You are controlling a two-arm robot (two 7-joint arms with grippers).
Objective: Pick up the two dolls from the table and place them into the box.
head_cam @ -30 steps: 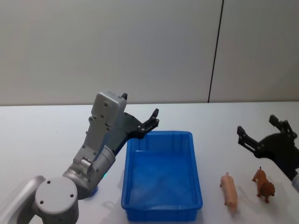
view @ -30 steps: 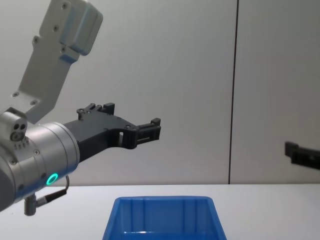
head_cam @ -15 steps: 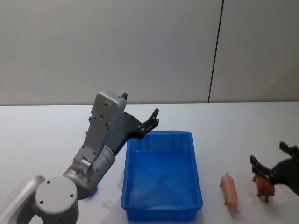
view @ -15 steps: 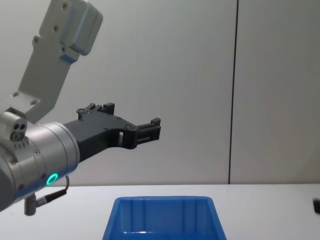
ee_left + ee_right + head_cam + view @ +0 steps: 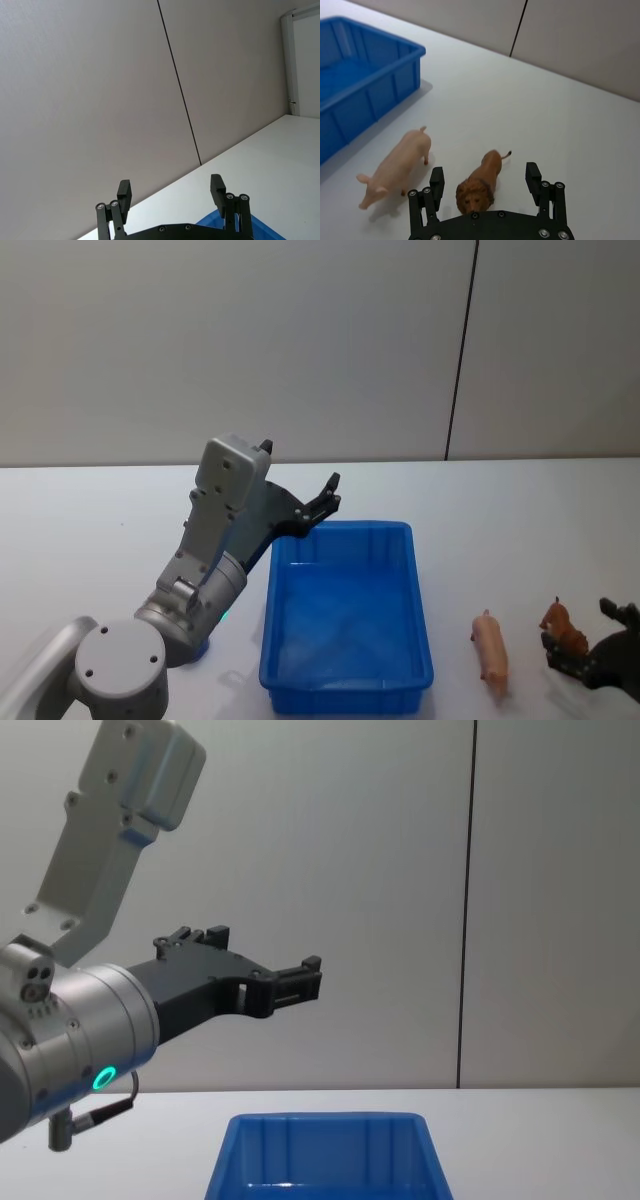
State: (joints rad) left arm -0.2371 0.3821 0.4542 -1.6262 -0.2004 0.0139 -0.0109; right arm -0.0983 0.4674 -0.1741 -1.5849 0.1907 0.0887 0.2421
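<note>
The brown doll [image 5: 481, 181], a small lion, stands on the white table [image 5: 500, 530] between the spread fingers of my right gripper [image 5: 485, 179], which is open and low around it without closing. In the head view that right gripper [image 5: 584, 632] is at the near right corner with the brown doll [image 5: 560, 621] partly behind it. The pale pink doll [image 5: 491, 650], a pig [image 5: 397, 167], lies just left of it. The blue box [image 5: 345, 618] sits in the middle and holds nothing. My left gripper [image 5: 328, 496] hangs open in the air above the box's far left corner.
The box rim [image 5: 375, 64] is a short way from the pig. Bare white tabletop [image 5: 535, 115] stretches beyond the dolls. A grey wall with a dark vertical seam [image 5: 460, 350] stands behind the table. The left arm [image 5: 90, 1010] is large at the left of the chest view.
My right gripper has dropped and pulled toward the table's near edge, coming down around the brown doll with its fingers still apart. The left arm, box and pink doll have not moved.
</note>
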